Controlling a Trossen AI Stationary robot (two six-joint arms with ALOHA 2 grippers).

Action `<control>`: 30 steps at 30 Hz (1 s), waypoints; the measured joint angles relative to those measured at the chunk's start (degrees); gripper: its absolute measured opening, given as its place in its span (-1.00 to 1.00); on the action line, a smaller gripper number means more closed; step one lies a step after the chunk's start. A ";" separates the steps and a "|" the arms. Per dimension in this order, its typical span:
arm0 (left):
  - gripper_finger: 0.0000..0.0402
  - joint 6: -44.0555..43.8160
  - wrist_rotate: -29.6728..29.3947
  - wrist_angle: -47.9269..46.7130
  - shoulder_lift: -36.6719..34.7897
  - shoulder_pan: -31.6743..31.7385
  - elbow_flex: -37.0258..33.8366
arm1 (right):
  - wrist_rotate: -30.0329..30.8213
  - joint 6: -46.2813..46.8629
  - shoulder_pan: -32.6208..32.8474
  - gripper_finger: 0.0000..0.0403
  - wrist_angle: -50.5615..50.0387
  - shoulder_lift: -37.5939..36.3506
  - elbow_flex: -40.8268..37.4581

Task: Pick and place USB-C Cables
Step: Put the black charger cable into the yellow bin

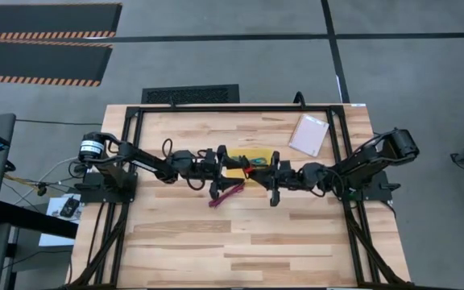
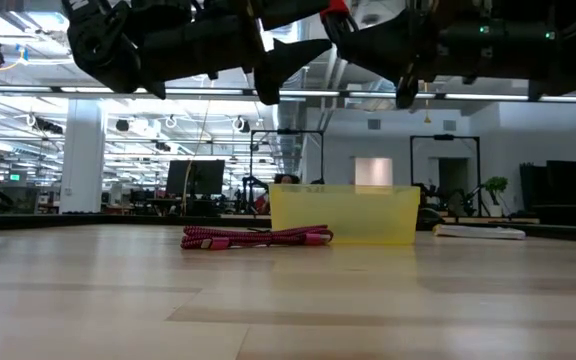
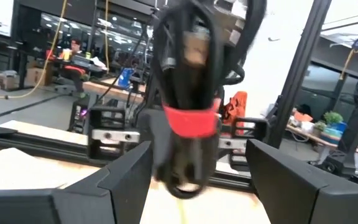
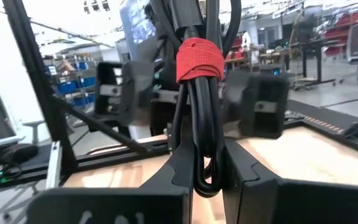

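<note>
The black bundle (image 4: 202,124) has a red tie (image 4: 199,59). The maroon cable (image 2: 253,237) lies near the yellow tray (image 2: 348,215). The worktop (image 1: 240,234) is pale wood.

No text, label, brand, number or sign can be read in any of the four views. The pale packet (image 1: 308,134) on the bench (image 1: 240,242) shows no legible print, and the lit green spot on the far hall wall is too small to make out.
</note>
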 joint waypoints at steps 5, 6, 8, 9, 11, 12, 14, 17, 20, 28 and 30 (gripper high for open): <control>0.23 0.07 -0.78 0.02 0.00 0.05 -0.01 | -0.30 1.43 0.06 -0.76 -1.46 0.00 0.00; 0.23 0.04 -0.81 0.02 0.00 0.04 -0.01 | -0.71 1.64 0.04 -0.76 -1.71 0.08 0.00; 0.23 0.04 -1.49 0.02 0.00 0.03 -0.01 | -1.14 2.23 0.02 -0.76 -2.06 0.39 0.00; 0.23 0.05 -1.83 0.02 0.00 0.00 -0.01 | -1.34 2.44 0.04 -0.76 -2.15 0.39 0.00; 0.23 0.35 -1.94 0.02 0.00 0.02 -0.01 | -1.46 2.55 0.07 -0.76 -2.05 0.37 0.00; 0.23 0.48 -1.90 0.02 0.00 0.00 -0.01 | -1.52 2.58 0.07 -0.76 -2.25 0.37 0.00; 0.23 0.52 -1.81 0.01 0.00 0.02 -0.04 | -1.52 2.68 0.06 -0.76 -2.44 0.37 0.00; 0.21 0.53 -1.74 -1.22 0.00 0.02 0.46 | -1.54 2.79 0.06 -0.76 -2.61 0.37 0.00; 0.11 1.04 -1.74 -3.67 0.00 0.02 1.55 | -1.57 3.12 0.07 -0.76 -3.39 0.37 0.00; -0.41 1.66 -1.75 -8.36 0.00 0.02 3.61 | -1.53 4.19 0.06 -0.76 -4.32 0.37 0.00; -0.55 1.66 -1.77 -8.35 0.00 0.00 3.61 | -1.51 4.19 0.06 -0.74 -4.38 0.37 0.00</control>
